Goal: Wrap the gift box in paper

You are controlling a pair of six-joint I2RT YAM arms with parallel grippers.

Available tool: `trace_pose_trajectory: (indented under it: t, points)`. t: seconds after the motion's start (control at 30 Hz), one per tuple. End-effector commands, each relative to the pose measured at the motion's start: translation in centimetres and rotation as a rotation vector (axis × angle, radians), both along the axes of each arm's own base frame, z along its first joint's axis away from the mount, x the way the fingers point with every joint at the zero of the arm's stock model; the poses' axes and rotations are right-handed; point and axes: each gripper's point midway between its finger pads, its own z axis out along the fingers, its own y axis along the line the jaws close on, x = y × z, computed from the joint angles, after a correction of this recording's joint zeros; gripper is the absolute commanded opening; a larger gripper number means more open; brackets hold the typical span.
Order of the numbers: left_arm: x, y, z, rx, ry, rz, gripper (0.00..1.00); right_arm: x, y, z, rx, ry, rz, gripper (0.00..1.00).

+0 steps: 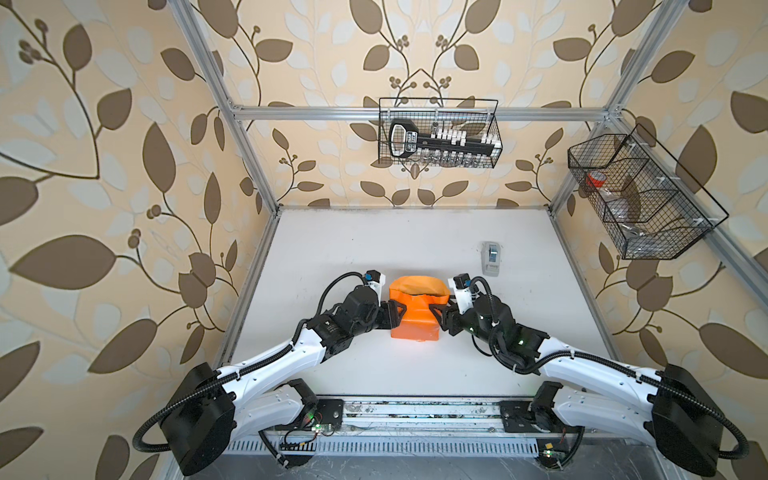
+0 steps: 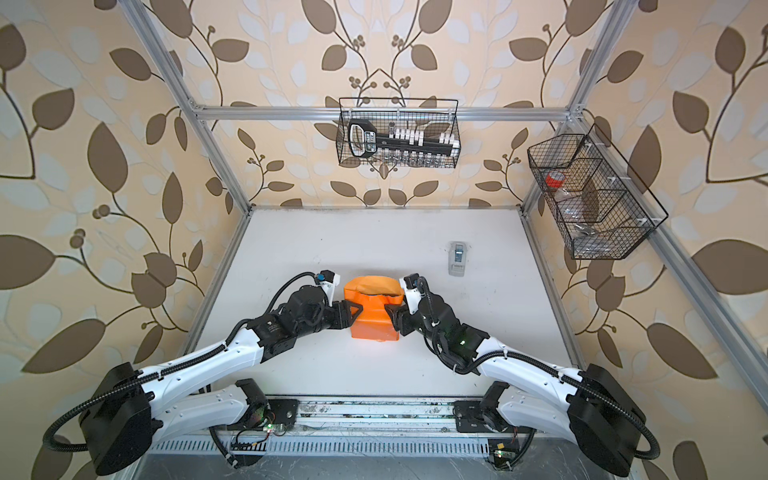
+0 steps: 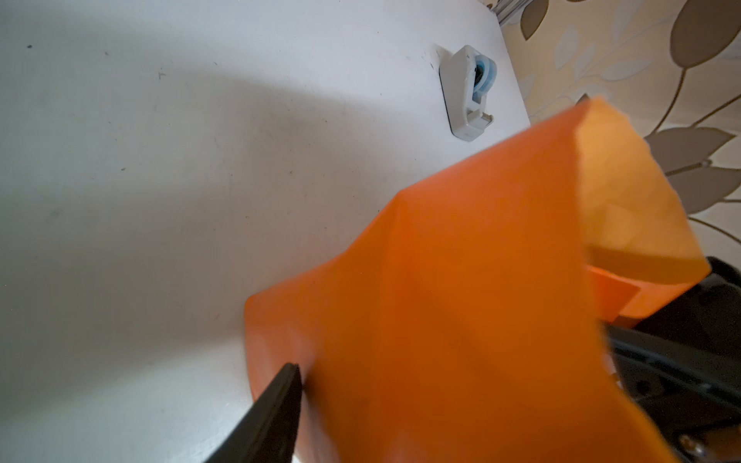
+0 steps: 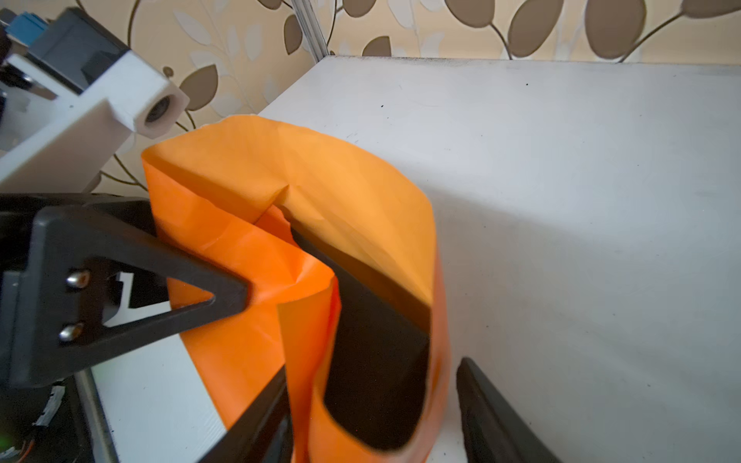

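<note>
gift box (image 4: 377, 360) is sitting mid-worktop (image 1: 374, 249), paper (image 1: 415, 322) folding up around it, a black face showing where the wrap gapes. left hand (image 1: 394, 316) is meeting the parcel's left side: one finger is touching paper, the other is hiding behind it, so cannot tell its grip. right hand (image 1: 439, 318) is straddling the right end, fingers apart, one just clear of the paper. tape dispenser (image 1: 491, 257) is lying well apart.

**Orange paper rising round the black box**

We are seeing the paper (image 1: 415, 322), glossy orange, standing up around the gift box (image 4: 377, 360) in the middle of the table (image 1: 374, 249). One matte black face is showing under the paler, curling flap.
</note>
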Motion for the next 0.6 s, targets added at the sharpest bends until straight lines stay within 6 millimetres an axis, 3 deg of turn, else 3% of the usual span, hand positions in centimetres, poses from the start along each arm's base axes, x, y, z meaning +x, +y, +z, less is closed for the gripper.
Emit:
trace_pose_trajectory:
  t: [0.0, 0.13, 0.23, 0.4, 0.5, 0.57]
  points:
    - [0.2, -0.5, 0.4, 0.016, -0.021, -0.005, 0.5, 0.1, -0.7, 0.7, 0.005, -0.029, -0.044, 0.58]
    - [0.1, -1.0, 0.4, 0.039, -0.02, -0.012, 0.47, -0.1, -0.2, 1.1, 0.019, -0.021, -0.029, 0.53]
    - [0.0, -1.0, 0.3, 0.066, -0.02, -0.007, 0.46, -0.5, 0.0, 2.0, 0.049, -0.003, -0.009, 0.57]
    - [0.1, -0.5, -0.1, 0.102, -0.004, 0.017, 0.43, -0.2, -3.2, 4.1, 0.163, 0.037, -0.09, 0.65]
    - [0.1, -0.4, -0.3, 0.111, 0.003, 0.023, 0.43, 0.1, -5.2, 3.7, 0.218, 0.092, -0.107, 0.76]
    - [0.1, -0.3, -0.4, 0.114, 0.006, 0.027, 0.43, -0.5, -5.0, 3.5, 0.235, 0.109, -0.062, 0.81]
